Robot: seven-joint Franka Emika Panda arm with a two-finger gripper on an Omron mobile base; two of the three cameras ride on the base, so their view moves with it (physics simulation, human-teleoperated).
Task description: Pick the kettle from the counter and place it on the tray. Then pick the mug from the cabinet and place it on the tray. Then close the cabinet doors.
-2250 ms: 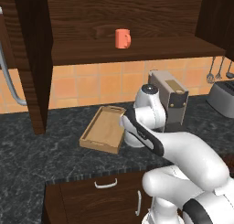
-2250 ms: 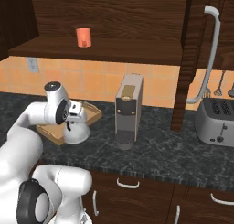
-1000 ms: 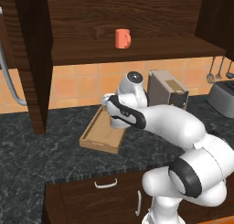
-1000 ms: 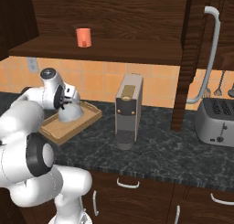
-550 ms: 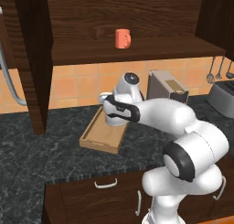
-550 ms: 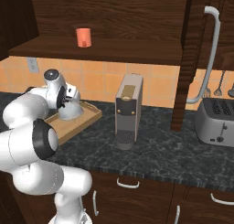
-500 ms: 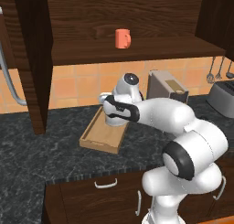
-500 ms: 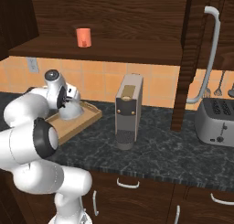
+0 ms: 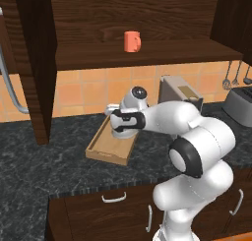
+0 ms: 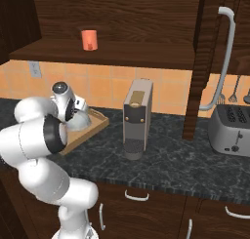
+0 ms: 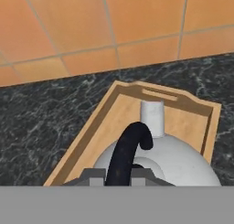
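We hold the kettle (image 11: 160, 157) over the tray (image 11: 91, 131) for set-down. Our gripper (image 11: 119, 176) pinches its black handle (image 11: 128, 150).

A rendered home kitchen was shown. A dark speckled countertop (image 9: 44, 161) was set over wood drawers (image 9: 113, 205) with silver handles, backed by orange wall tiles (image 9: 78, 92). Above it, a dark wood cabinet (image 10: 132, 18) was seen with its doors open and a mug (image 9: 131, 41) on its shelf. A coffee machine (image 10: 136, 118), a toaster (image 10: 230, 129) and hanging utensils (image 9: 231, 75) were placed along the countertop, with a wooden tray (image 9: 106, 146) nearby.
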